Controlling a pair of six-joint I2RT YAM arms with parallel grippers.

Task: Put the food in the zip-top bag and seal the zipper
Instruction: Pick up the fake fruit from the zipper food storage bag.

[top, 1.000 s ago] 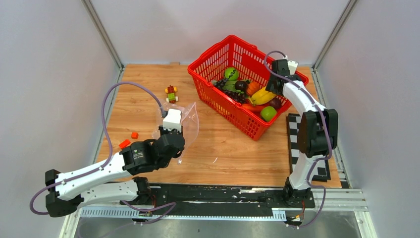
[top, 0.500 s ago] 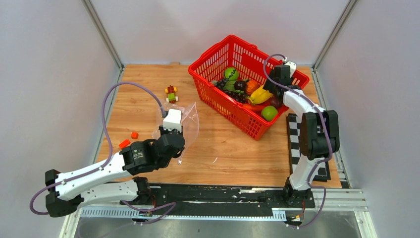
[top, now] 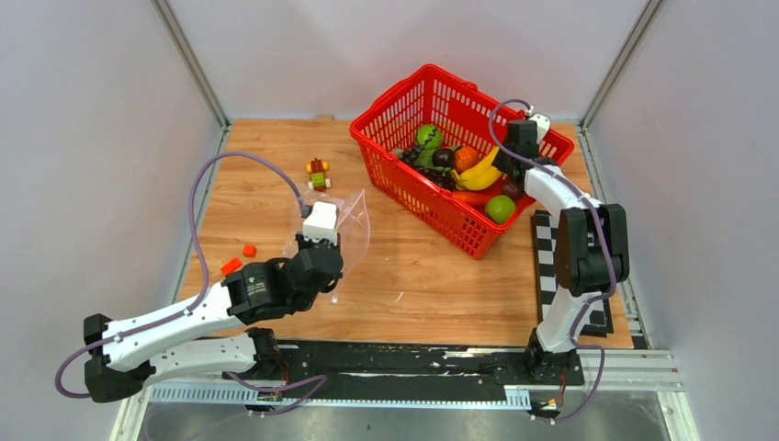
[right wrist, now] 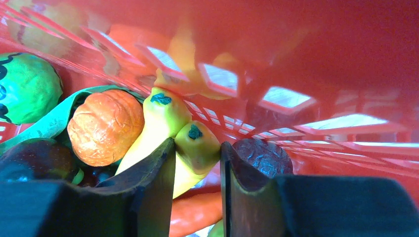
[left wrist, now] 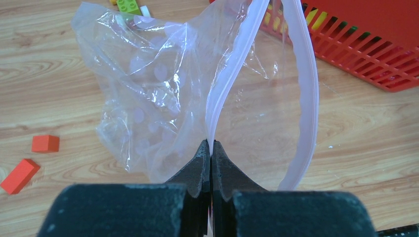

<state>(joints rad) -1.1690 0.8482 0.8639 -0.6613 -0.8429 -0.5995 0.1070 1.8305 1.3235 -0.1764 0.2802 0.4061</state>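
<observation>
The right gripper [right wrist: 196, 152] pinches the bananas [right wrist: 163, 111] inside the basket [top: 404, 193], towards 1 o'clock on the table [top: 432, 276]. An orange fruit [right wrist: 105, 126] touches them at 9 o'clock, and the basket wall crowds in at 12. The left gripper [left wrist: 211, 148], pressed together, pinches the zipper [left wrist: 306, 98] of the bag [left wrist: 148, 98]. Open wood lies at the bag's 3 o'clock.

Plain pale grey walls [top: 92, 138] close in three sides, joined by slanting metal corner posts [top: 189, 60]. The table [top: 432, 276] is light wood planking, evenly lit, with a black rail [top: 413, 358] along its near edge and a checkerboard strip [top: 543, 276] at right
</observation>
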